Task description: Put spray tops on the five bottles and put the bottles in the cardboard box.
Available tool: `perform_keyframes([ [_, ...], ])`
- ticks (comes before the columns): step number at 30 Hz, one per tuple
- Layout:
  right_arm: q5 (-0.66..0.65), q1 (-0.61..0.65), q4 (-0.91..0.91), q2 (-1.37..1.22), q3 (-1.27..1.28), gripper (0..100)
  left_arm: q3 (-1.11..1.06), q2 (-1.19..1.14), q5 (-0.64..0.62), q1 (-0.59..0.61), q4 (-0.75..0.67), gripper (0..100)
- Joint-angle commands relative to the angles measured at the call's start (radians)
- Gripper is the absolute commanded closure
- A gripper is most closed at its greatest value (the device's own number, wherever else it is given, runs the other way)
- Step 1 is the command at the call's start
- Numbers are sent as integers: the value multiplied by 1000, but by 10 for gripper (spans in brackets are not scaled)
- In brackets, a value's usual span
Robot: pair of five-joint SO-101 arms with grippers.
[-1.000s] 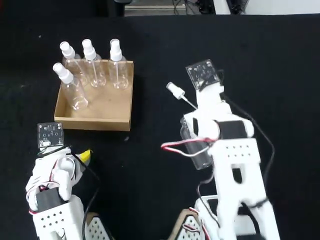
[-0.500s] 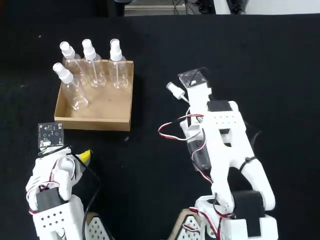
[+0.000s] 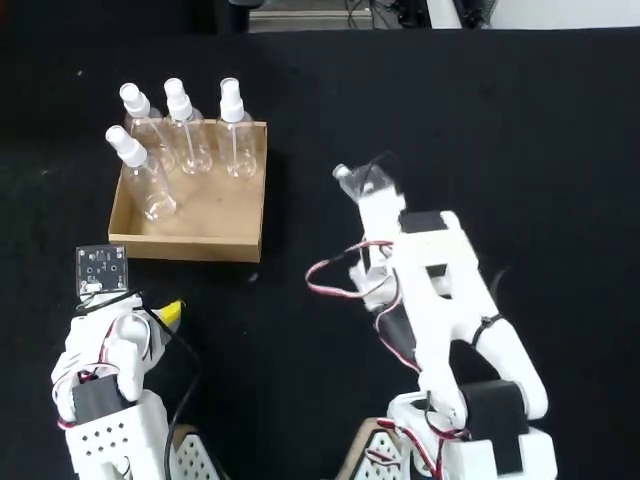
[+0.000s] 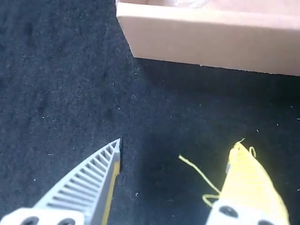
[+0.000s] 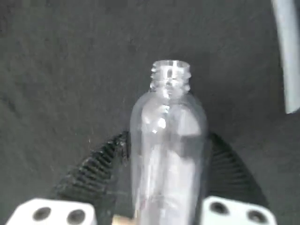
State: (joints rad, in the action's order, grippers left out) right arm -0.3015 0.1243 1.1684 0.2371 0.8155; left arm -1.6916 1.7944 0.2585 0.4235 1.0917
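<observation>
**Fifth bottle gripped with no top on, loose spray top right by the arm**

Nearest, the left pincer (image 4: 178,154) hangs spread and empty over the surface (image 3: 560,150), just short of the near wall of the cardboard box (image 3: 190,243). The right pincer (image 5: 168,140) is pressed onto the fifth bottle (image 5: 167,112), a jaw on either side of its clear body and its threaded neck bare. Just past that arm's wrist lies the loose spray top (image 3: 345,176), partly covered by it. The arm could nudge the top and send it rolling. The slick, round bottle could also twist in the jaws when the top is pushed on, so the tube misses the narrow neck. Farthest, four topped bottles (image 3: 238,140) sit grouped toward the box's far wall, and setting the fifth among them could tip one over.
</observation>
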Motion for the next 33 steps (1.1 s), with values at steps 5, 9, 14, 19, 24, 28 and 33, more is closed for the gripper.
perform_keyframes([
  [5, -49, 72, 37, 15, 12, 731, -8, 5, 9, -10, 3, 661],
  [9, -54, 78, 60, 7, 31, 779, -8, 5, 9, -8, 3, 661],
  [14, -77, 83, 52, 16, 27, 945, -8, 5, 9, -10, 3, 661],
  [19, 104, 84, 86, 48, -122, 972, -8, 5, 9, -10, 3, 661],
  [24, 402, 143, 94, 54, -219, 892, -8, 5, 9, -8, 5, 661],
  [28, 523, 239, 89, 58, -225, 725, -8, 5, 9, -7, 5, 661],
  [33, 528, 325, 110, 77, -252, 645, -8, 5, 9, -8, 3, 661],
])
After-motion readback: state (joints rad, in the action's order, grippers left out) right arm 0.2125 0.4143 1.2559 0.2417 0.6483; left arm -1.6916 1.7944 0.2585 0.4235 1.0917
